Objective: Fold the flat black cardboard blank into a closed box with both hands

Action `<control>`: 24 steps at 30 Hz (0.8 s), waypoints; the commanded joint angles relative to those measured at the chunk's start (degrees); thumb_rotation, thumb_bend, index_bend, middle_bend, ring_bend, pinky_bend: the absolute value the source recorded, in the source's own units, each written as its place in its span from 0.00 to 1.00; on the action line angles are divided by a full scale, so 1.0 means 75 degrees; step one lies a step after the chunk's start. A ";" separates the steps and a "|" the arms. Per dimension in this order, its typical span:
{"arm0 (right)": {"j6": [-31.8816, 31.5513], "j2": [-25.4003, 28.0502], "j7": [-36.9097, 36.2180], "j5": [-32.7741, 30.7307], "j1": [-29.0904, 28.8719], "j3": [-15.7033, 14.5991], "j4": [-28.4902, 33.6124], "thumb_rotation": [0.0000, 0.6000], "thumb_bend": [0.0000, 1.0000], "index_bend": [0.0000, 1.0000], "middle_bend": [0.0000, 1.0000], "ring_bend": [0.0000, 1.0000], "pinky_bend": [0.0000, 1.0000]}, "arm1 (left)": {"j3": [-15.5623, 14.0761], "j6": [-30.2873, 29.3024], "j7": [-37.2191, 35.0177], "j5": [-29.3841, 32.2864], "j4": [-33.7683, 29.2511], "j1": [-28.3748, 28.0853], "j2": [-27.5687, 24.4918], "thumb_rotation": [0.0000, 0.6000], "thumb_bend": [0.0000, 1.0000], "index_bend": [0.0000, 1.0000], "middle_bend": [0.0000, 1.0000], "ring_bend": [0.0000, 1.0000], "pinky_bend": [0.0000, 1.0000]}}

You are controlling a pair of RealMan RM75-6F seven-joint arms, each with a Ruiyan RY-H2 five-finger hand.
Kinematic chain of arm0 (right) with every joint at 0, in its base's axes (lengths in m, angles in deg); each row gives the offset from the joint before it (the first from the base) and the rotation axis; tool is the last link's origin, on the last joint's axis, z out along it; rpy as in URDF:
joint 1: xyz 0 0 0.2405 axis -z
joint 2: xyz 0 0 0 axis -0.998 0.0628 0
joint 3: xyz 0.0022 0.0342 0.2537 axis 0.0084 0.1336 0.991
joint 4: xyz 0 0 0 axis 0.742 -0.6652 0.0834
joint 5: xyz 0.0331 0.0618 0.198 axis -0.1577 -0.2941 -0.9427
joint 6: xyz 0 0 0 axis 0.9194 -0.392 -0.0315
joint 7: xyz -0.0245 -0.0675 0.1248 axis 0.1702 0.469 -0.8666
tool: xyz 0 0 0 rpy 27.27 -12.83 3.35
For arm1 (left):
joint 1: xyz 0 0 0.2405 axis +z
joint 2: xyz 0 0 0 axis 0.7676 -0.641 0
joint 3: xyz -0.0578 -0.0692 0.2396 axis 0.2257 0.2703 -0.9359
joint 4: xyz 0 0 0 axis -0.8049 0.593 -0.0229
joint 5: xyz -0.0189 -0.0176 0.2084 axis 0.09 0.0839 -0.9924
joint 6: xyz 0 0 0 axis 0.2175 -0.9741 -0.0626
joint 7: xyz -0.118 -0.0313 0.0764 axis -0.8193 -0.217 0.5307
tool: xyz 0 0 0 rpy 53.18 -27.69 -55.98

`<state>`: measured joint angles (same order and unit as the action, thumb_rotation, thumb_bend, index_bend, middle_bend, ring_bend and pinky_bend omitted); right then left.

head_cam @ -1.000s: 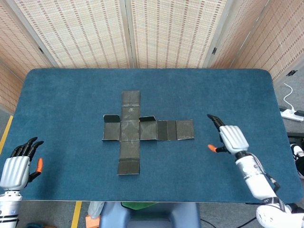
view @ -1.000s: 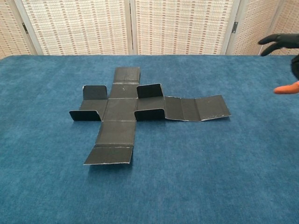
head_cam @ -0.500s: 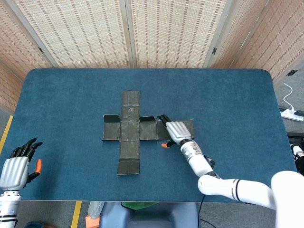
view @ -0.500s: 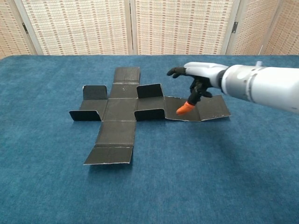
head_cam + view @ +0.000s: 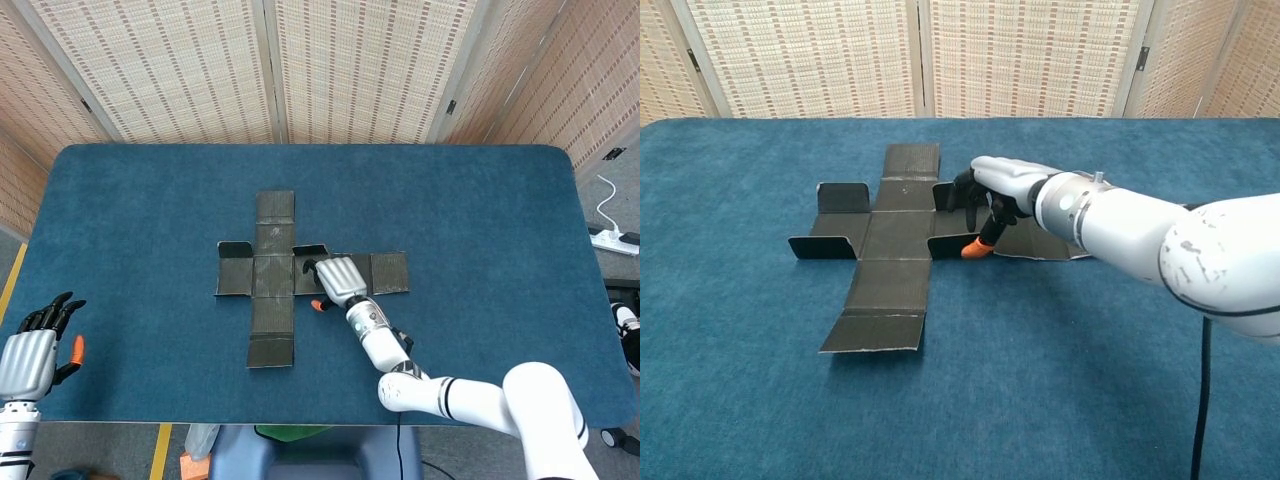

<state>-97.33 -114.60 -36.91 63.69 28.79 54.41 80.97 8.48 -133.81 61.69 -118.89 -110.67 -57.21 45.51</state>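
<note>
The black cardboard blank (image 5: 290, 275) lies flat as a cross near the middle of the desk (image 5: 480, 200), its small side flaps already standing a little, so the creases look ready to fold. The right hand (image 5: 337, 279) reaches over the blank's long arm toward the centre panel, fingers curled downward with nothing plainly held; whether they touch the card I cannot tell. It seems placed to lift or pin that arm. The left hand (image 5: 35, 345) waits over the desk's near left corner, fingers apart and empty. The desk wears blue cloth; woven folding screens (image 5: 350, 70) stand behind its far edge.
</note>
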 commanded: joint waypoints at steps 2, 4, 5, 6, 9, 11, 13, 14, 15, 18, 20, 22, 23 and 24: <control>0.0072 -0.0336 -0.0195 0.0460 -0.0067 -0.0111 -0.0636 1.00 0.23 0.51 0.55 0.87 1.00 | 0.0007 0.0047 0.0006 0.0051 -0.0005 -0.0013 -0.0020 1.00 0.57 0.25 0.20 0.20 0.20; 0.0080 -0.0431 -0.0217 0.0633 -0.0080 -0.0162 -0.0875 1.00 0.25 0.53 0.55 0.87 1.00 | 0.0010 0.0071 0.0011 0.0071 -0.0007 -0.0021 -0.0018 1.00 0.57 0.25 0.20 0.20 0.20; 0.0093 -0.0490 -0.0242 0.0754 -0.0087 -0.0197 -0.1035 1.00 0.26 0.54 0.55 0.88 1.00 | 0.0011 0.0086 0.0020 0.0081 -0.0007 -0.0029 -0.0015 1.00 0.57 0.25 0.20 0.20 0.20; 0.0106 -0.0533 -0.0264 0.0848 -0.0092 -0.0223 -0.1155 1.00 0.26 0.54 0.56 0.88 1.00 | 0.0012 0.0098 0.0028 0.0088 -0.0007 -0.0035 -0.0012 1.00 0.57 0.25 0.19 0.20 0.20; 0.0165 -0.0594 -0.0363 0.1041 -0.0052 -0.0268 -0.1400 1.00 0.28 0.55 0.56 0.88 1.00 | 0.0030 0.0115 0.0025 0.0103 -0.0017 -0.0054 -0.0014 1.00 0.57 0.25 0.19 0.20 0.19; 0.0192 -0.0550 -0.0375 0.1143 0.0009 -0.0319 -0.1474 1.00 0.29 0.56 0.57 0.88 1.00 | 0.0047 0.0126 0.0018 0.0124 -0.0004 -0.0067 -0.0009 1.00 0.57 0.25 0.19 0.20 0.19; 0.0233 -0.0455 -0.0399 0.1211 0.0084 -0.0363 -0.1485 1.00 0.29 0.57 0.58 0.88 1.00 | 0.0055 0.0142 0.0006 0.0138 0.0011 -0.0077 -0.0002 1.00 0.57 0.25 0.19 0.20 0.19; 0.0226 -0.0366 -0.0428 0.1267 0.0152 -0.0391 -0.1467 1.00 0.29 0.57 0.58 0.88 1.00 | 0.0056 0.0158 -0.0008 0.0146 0.0022 -0.0083 0.0004 1.00 0.57 0.25 0.19 0.20 0.19; 0.0199 -0.0288 -0.0451 0.1321 0.0215 -0.0420 -0.1448 1.00 0.29 0.57 0.57 0.88 1.00 | 0.0053 0.0165 -0.0017 0.0145 0.0032 -0.0086 0.0009 1.00 0.57 0.25 0.19 0.20 0.19; 0.0054 0.0039 -0.0591 0.1537 0.0461 -0.0508 -0.1347 1.00 0.29 0.57 0.57 0.88 1.00 | 0.0053 0.0157 -0.0067 0.0132 0.0080 -0.0085 0.0036 1.00 0.57 0.25 0.19 0.20 0.19; 0.0027 0.0288 -0.0710 0.1644 0.0611 -0.0543 -0.1257 1.00 0.29 0.57 0.57 0.88 1.00 | 0.0055 0.0178 -0.0084 0.0157 0.0113 -0.0090 0.0050 1.00 0.57 0.25 0.19 0.20 0.19; 0.0052 0.0489 -0.0784 0.1717 0.0711 -0.0575 -0.1155 1.00 0.29 0.57 0.54 0.88 1.00 | 0.0061 0.0203 -0.0097 0.0181 0.0139 -0.0101 0.0074 1.00 0.57 0.25 0.19 0.20 0.19; 0.0074 0.0616 -0.0760 0.1743 0.0753 -0.0596 -0.1088 1.00 0.29 0.55 0.51 0.88 1.00 | 0.0062 0.0223 -0.0096 0.0192 0.0148 -0.0111 0.0085 1.00 0.57 0.25 0.19 0.20 0.19; 0.0070 0.0700 -0.0729 0.1767 0.0782 -0.0611 -0.1033 1.00 0.29 0.50 0.46 0.87 1.00 | 0.0061 0.0231 -0.0097 0.0191 0.0151 -0.0116 0.0093 1.00 0.57 0.25 0.19 0.20 0.19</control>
<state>-96.82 -110.34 -42.32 76.40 34.00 50.16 72.45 8.93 -132.09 60.97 -117.47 -109.54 -58.08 46.21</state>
